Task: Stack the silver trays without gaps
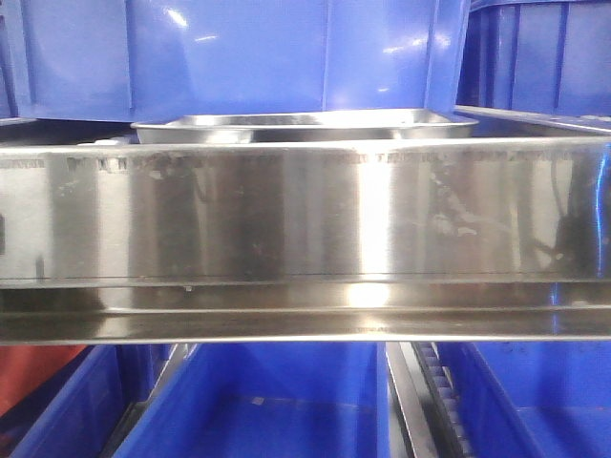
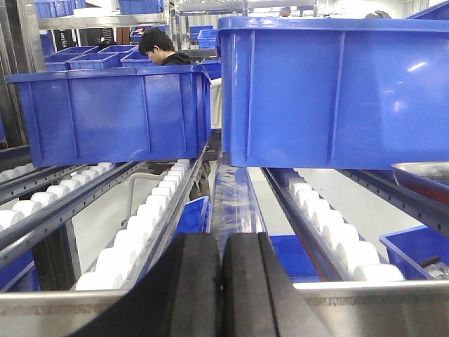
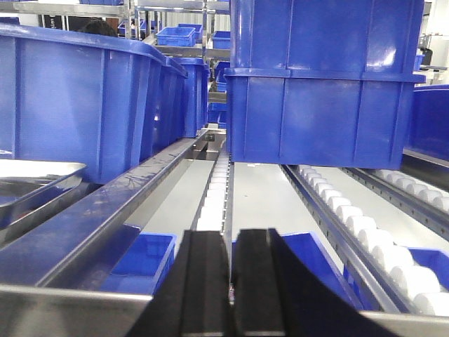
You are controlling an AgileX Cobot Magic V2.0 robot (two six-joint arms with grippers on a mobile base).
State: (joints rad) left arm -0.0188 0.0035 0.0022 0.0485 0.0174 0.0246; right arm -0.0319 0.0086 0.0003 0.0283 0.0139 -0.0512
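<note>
A shiny silver tray (image 1: 305, 126) sits behind the steel rail, in front of a blue bin, and only its rim and upper wall show. I cannot tell whether more trays are nested in it. The left wrist view catches a tray corner (image 2: 423, 173) at the far right edge, and the right wrist view catches one (image 3: 34, 175) at the far left. My left gripper (image 2: 222, 242) is shut, its black fingers (image 2: 196, 288) pressed together with nothing between them. My right gripper (image 3: 231, 239) is shut and holds nothing. Both hang low by the rail, apart from the tray.
A long brushed-steel rail (image 1: 305, 210) spans the front view. Deep blue bins (image 2: 330, 91) (image 3: 70, 105) stand on the white roller tracks (image 2: 154, 210). More blue bins (image 1: 277, 401) lie on the level below. A person (image 2: 160, 48) stands behind the far bins.
</note>
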